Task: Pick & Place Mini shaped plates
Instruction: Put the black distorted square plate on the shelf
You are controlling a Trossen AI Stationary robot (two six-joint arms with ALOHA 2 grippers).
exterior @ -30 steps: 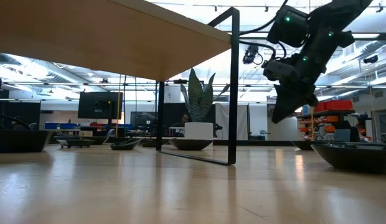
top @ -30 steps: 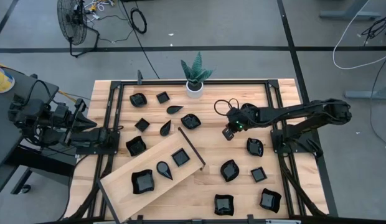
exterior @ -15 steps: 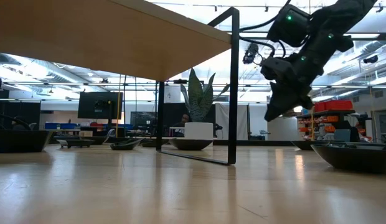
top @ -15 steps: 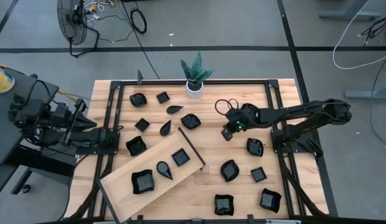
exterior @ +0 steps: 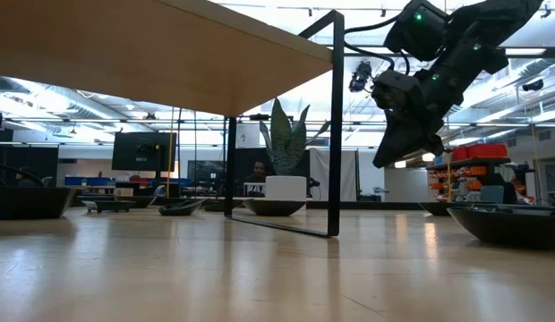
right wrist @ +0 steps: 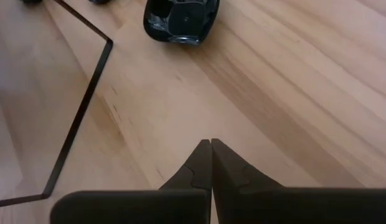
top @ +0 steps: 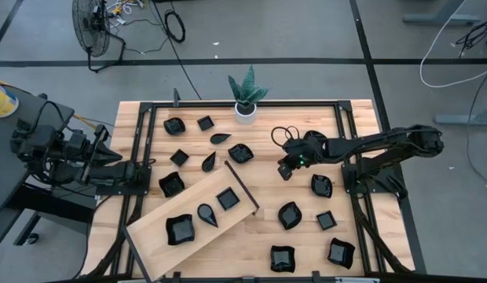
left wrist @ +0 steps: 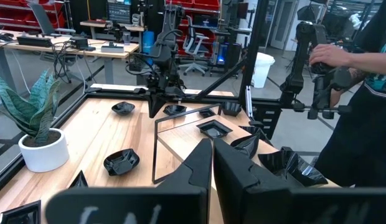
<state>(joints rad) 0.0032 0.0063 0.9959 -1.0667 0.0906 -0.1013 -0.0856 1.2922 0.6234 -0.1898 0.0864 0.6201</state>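
Drifting leftward above bare tabletop with clenched, empty fingers, right gripper [top: 283, 173] now nearer the wavy mini plate [top: 240, 153] beside the wooden board [top: 161, 224], likely the next pickup; left gripper [top: 149, 167] parked shut at the table's left edge.

Glossy black mini shaped plates [top: 289, 215] lie on a pale wood table [top: 361, 236] with fine grain lines, a light wooden board [top: 149, 232] on it; a white pot [top: 245, 112] holds a green plant [top: 248, 88]; black metal frame [top: 344, 118]
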